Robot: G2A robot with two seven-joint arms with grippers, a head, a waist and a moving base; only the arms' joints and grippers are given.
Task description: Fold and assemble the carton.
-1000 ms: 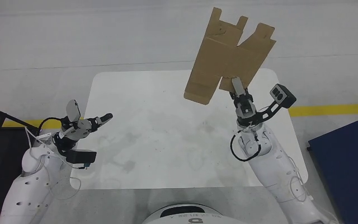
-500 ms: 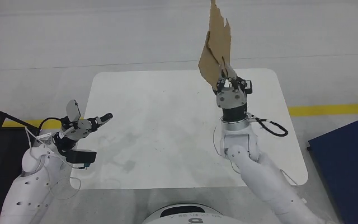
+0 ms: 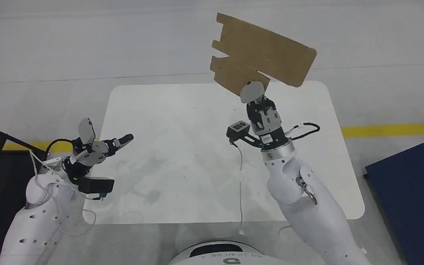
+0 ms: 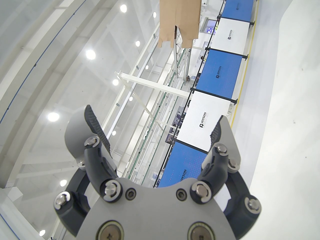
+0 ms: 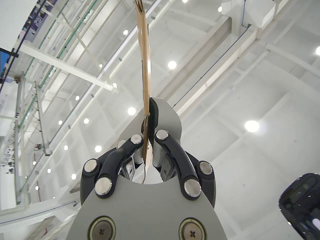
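A flat brown carton blank is held up in the air over the far right part of the white table, its notched flaps pointing left. My right gripper is shut on the carton's lower edge; in the right wrist view the carton stands edge-on between the closed fingers. My left gripper stays raised at the table's left edge, open and holding nothing. In the left wrist view its fingers are spread wide, and the carton hangs far off.
A yellow floor line runs past the table's right side. A blue panel stands on the floor at the right. A thin cable trails from the right arm across the table.
The right wrist has rotated, swinging the carton from upright and edge-on to broad-side and leaning left. The left arm has kept still.
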